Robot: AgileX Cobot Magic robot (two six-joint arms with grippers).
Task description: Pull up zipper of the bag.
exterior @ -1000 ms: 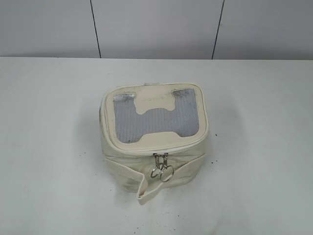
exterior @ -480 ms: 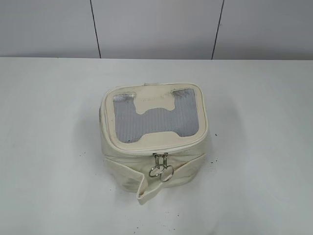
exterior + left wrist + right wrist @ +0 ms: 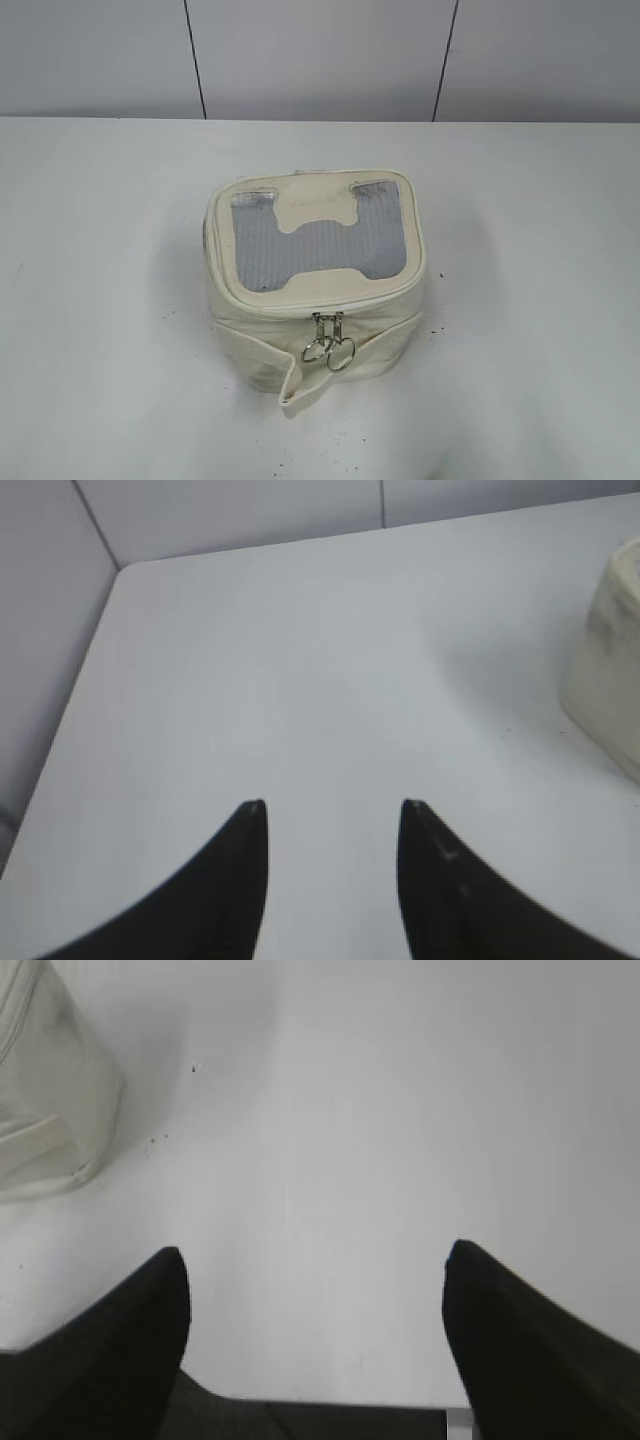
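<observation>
The cream bag stands in the middle of the white table in the exterior view, its top a grey ribbed window with a cream H-shaped patch. The zipper runs round the top panel. Its two silver sliders with ring pulls hang side by side at the front. A loose cream strap lies across the front. Neither arm shows in the exterior view. My left gripper is open over bare table, with the bag's side at its right. My right gripper is open, with the bag's corner at its upper left.
The white table stretches all round the bag. A grey panelled wall stands behind it. The table's far left corner and edge show in the left wrist view. Small dark specks lie on the table near the bag.
</observation>
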